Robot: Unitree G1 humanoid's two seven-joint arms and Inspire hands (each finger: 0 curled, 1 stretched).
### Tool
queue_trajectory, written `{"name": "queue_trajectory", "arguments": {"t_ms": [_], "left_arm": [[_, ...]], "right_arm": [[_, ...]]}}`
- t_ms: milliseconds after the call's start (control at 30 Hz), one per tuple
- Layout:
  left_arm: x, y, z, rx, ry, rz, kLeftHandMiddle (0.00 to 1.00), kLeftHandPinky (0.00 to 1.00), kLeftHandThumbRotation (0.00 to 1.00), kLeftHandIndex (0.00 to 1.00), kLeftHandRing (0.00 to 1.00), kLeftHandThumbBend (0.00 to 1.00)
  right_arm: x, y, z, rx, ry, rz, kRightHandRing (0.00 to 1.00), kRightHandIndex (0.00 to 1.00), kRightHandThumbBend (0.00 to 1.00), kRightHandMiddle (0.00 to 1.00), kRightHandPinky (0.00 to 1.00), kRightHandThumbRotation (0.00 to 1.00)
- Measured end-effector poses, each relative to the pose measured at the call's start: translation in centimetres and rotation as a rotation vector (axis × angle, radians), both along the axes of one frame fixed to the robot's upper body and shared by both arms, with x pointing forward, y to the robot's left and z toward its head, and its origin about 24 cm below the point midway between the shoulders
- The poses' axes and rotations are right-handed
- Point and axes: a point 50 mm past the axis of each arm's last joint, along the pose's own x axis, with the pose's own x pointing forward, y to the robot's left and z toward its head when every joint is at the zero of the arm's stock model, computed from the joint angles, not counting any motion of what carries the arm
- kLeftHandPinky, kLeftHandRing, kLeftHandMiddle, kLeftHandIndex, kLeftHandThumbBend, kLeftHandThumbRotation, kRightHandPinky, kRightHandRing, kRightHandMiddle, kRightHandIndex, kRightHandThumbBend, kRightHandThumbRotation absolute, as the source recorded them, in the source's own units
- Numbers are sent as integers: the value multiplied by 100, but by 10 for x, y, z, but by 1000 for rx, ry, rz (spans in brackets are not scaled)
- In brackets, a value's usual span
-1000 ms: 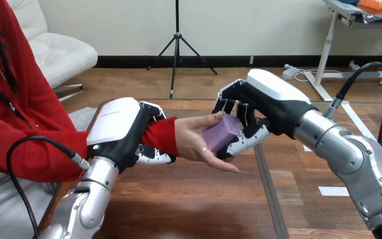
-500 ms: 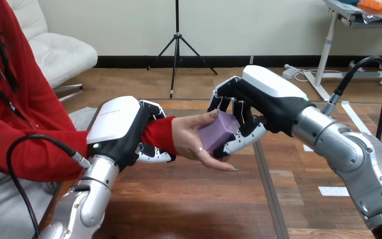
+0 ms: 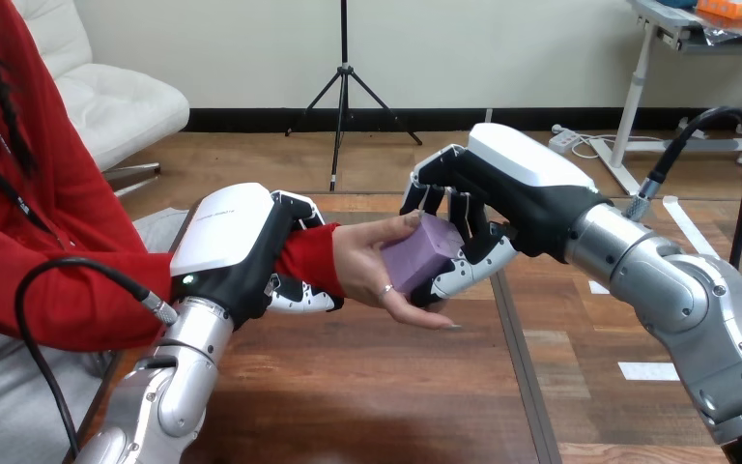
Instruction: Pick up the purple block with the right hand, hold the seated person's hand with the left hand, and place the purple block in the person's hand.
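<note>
The purple block (image 3: 423, 255) rests against the palm of the person's hand (image 3: 372, 266), which reaches in from the left above the table. My right hand (image 3: 502, 198) comes from the right, its fingers and thumb curled round the block. My left hand (image 3: 242, 251) is wrapped round the person's wrist at the red sleeve (image 3: 307, 259), fingers over the top and thumb under it.
The wooden table (image 3: 367, 387) spreads below both hands, with a dark seam running down its right part. The person's red-sleeved arm crosses the left side.
My right hand has carried the purple block a little to the left, deeper into the person's palm. My left hand stays on the wrist.
</note>
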Motion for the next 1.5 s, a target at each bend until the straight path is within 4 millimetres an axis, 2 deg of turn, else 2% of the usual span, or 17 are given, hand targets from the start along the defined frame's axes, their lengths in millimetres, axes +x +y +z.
{"name": "queue_trajectory", "arguments": {"t_ms": [167,567,767,1133,1367,1500], "left_arm": [[0,0,0,-1,-1,-1,42,33,0,42,37,73],[2,-2,2,0,-5,-6,46,34,0,46,40,78],[3,-3,4,4,-2,-18,51,37,8,51,45,80],[3,-5,9,-24,1,-44,58,42,25,58,53,81],[2,-4,12,-35,6,-66,60,44,31,59,55,78],[2,-4,14,-41,9,-78,61,45,33,59,56,77]], "right_arm": [[-1,1,2,0,-6,8,32,44,69,39,27,0],[-2,2,4,0,3,16,41,49,71,46,34,0],[-2,2,4,2,23,13,44,52,73,49,37,1],[-2,0,4,21,38,14,48,56,72,53,41,16],[-2,-3,6,30,26,18,49,58,69,54,42,26],[-2,-5,8,38,21,17,51,60,68,56,44,37]]}}
